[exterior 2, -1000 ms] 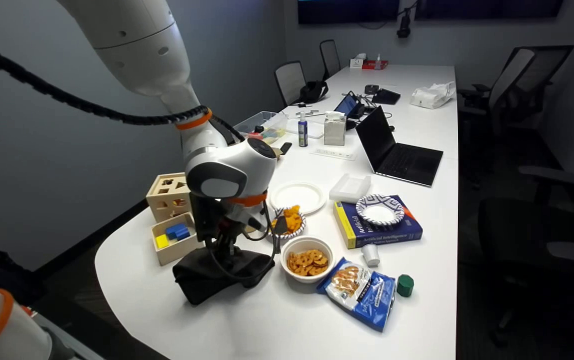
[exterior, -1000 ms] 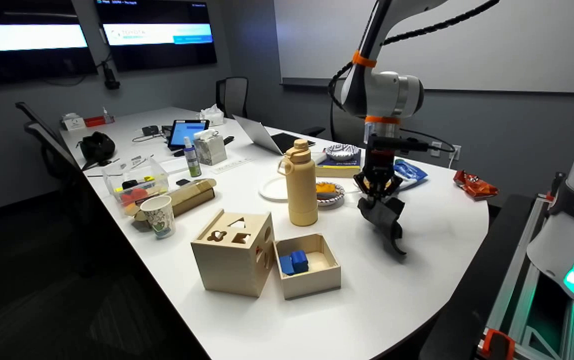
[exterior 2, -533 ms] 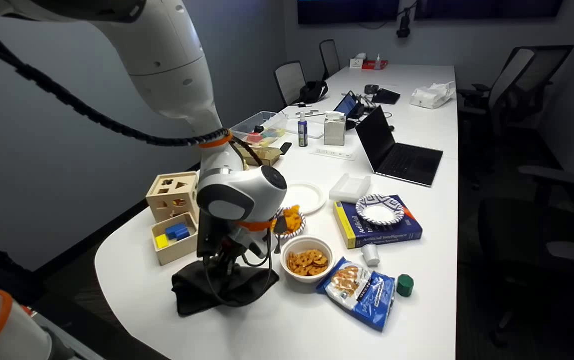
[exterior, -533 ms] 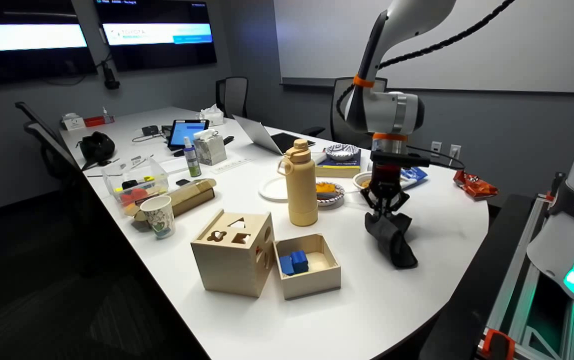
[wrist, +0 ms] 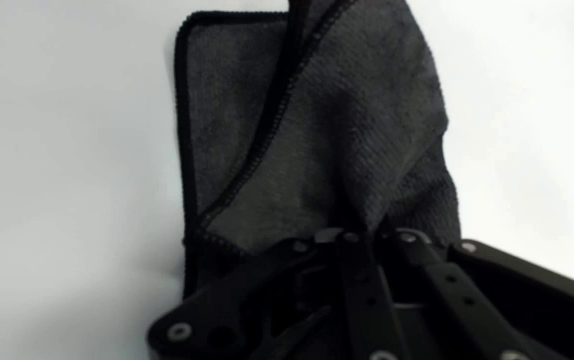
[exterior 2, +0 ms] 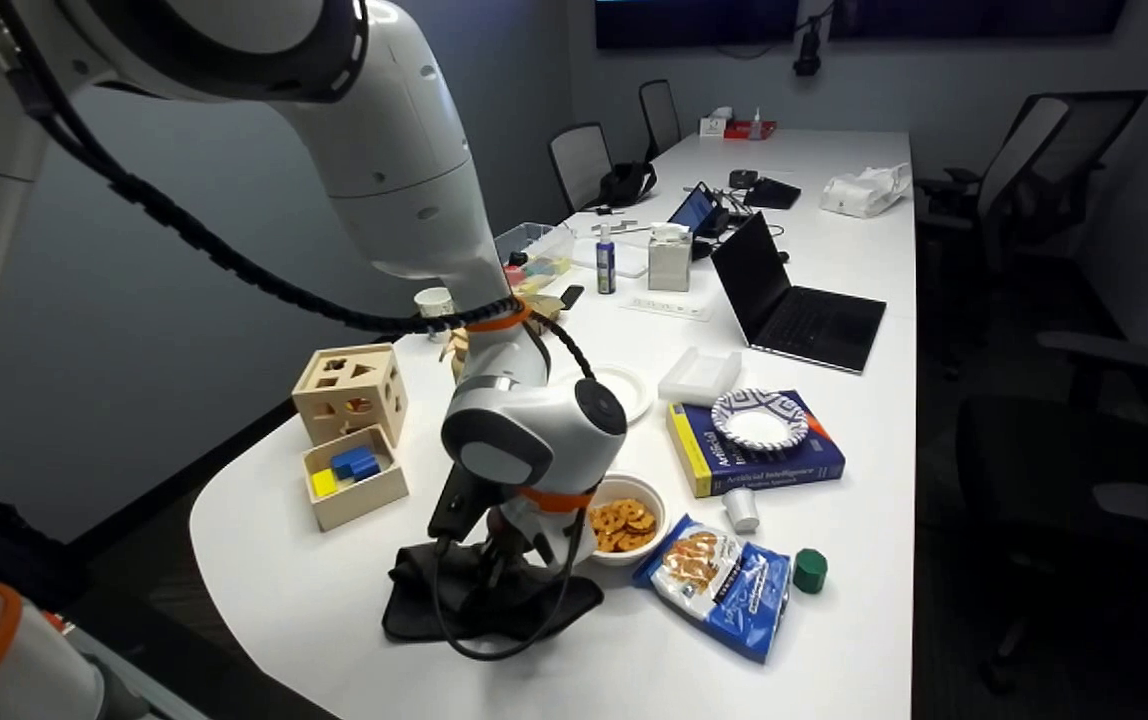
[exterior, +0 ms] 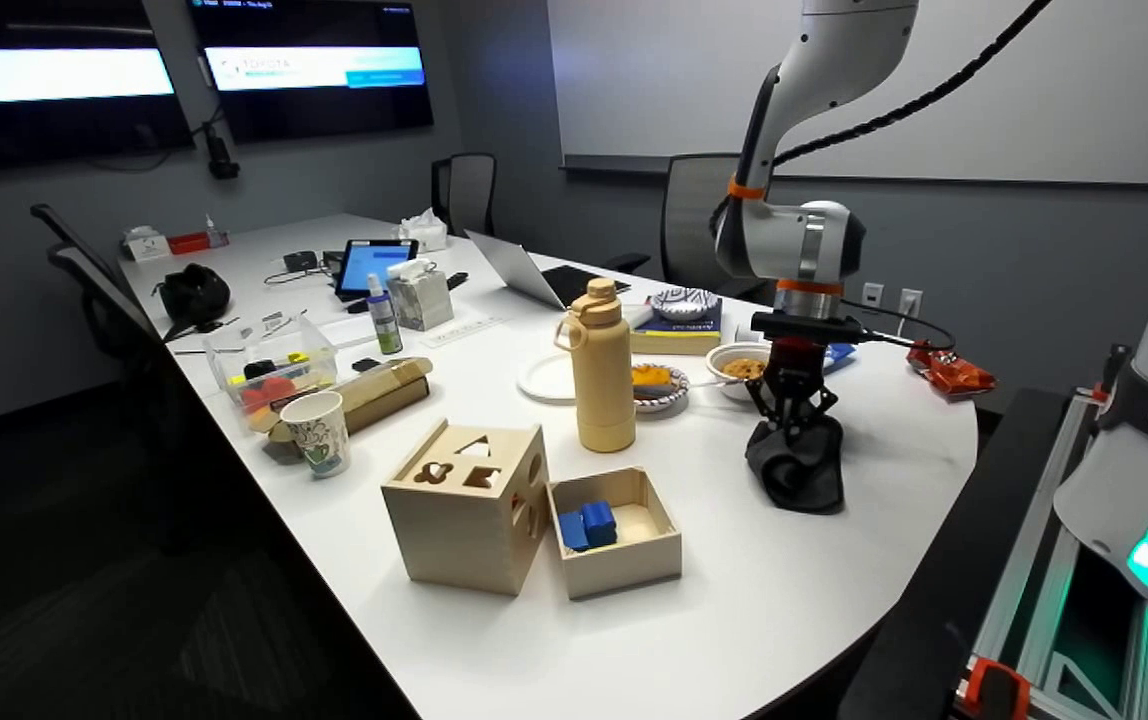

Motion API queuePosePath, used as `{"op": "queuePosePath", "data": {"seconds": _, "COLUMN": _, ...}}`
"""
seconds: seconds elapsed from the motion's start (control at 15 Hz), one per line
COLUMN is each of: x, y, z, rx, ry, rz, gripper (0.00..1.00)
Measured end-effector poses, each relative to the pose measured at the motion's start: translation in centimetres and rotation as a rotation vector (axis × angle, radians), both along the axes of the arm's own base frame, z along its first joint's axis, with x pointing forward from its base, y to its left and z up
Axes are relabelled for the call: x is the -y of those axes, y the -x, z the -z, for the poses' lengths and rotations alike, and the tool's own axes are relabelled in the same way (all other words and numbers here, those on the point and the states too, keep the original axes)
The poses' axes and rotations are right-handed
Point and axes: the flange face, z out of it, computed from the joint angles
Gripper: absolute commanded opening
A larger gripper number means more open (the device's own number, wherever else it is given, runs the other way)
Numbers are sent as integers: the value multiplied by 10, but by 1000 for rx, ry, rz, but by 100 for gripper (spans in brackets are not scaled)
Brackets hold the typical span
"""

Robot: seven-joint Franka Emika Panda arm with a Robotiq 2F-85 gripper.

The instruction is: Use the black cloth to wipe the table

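The black cloth (exterior: 800, 480) hangs bunched beneath my gripper (exterior: 792, 425) in an exterior view, its lower part spread against the white table (exterior: 734, 630). In an exterior view the cloth (exterior 2: 434, 610) lies on the table left of the pretzel bowl, with its right side near the bowl's base. The arm and a cable cover part of it there. In the wrist view the cloth (wrist: 277, 150) is folded over itself. A ridge of it runs between the fingertips of my gripper (wrist: 374, 232), which is shut on it. The pinched part is hidden.
The pretzel bowl (exterior 2: 624, 520) stands right beside the wrist. A blue snack bag (exterior 2: 734, 590) and a green block (exterior 2: 810, 570) lie farther right. A wooden shape box (exterior: 469, 505), an open wooden tray (exterior: 624, 560) and a tall bottle (exterior: 604, 380) stand on the other side.
My gripper and the cloth have moved across the table, away from the wooden tray and toward the snack bag side. The cloth's trailing end has swung and now sits more directly under the gripper.
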Motion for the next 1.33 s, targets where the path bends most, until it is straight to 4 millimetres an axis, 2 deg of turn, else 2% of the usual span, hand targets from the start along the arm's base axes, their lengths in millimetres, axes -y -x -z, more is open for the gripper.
{"op": "queuePosePath", "data": {"seconds": 0.13, "x": 12, "y": -15, "z": -7, "rx": 19, "ry": 19, "rz": 38, "gripper": 2}}
{"op": "queuePosePath", "data": {"seconds": 0.27, "x": 11, "y": -37, "z": -15, "rx": 45, "ry": 18, "rz": 28, "gripper": 2}}
{"op": "queuePosePath", "data": {"seconds": 0.47, "x": -14, "y": -74, "z": -24, "rx": 61, "ry": 5, "rz": -67, "gripper": 2}}
{"op": "queuePosePath", "data": {"seconds": 0.67, "x": -44, "y": -92, "z": -20, "rx": 45, "ry": -22, "rz": -173, "gripper": 2}}
{"op": "queuePosePath", "data": {"seconds": 0.8, "x": -53, "y": -89, "z": -9, "rx": 23, "ry": -39, "rz": -192, "gripper": 2}}
{"op": "queuePosePath", "data": {"seconds": 0.93, "x": -53, "y": -77, "z": 6, "rx": -10, "ry": -51, "rz": -186, "gripper": 2}}
{"op": "queuePosePath", "data": {"seconds": 1.33, "x": -27, "y": -42, "z": 15, "rx": -37, "ry": -122, "rz": 12, "gripper": 2}}
